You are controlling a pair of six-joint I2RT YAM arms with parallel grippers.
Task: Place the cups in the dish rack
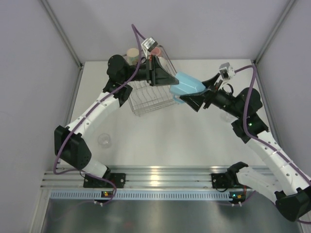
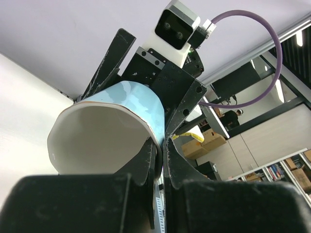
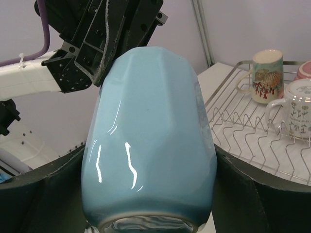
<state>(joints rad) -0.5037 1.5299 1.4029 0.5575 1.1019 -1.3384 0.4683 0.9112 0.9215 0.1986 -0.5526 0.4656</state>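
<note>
White table (image 1: 170, 141) is lying below. My right gripper (image 3: 150, 194) is hugging the blue cup (image 3: 150, 121) round its wide sides; it is looking slippery and breakable. My left gripper (image 2: 160, 155) is pinching its rim. At nine o'clock, the dish rack (image 1: 138, 109) is waiting.

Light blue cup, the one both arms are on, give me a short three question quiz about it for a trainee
1. True or false: the light blue cup stands inside the dish rack.
2. The right pincer holds the cup by: A handle, B body sides, C rim.
3. Fill in: the left pincer pinches the cup's ____.
Key: 1 false, it is held in the air; 2 B; 3 rim.
</note>
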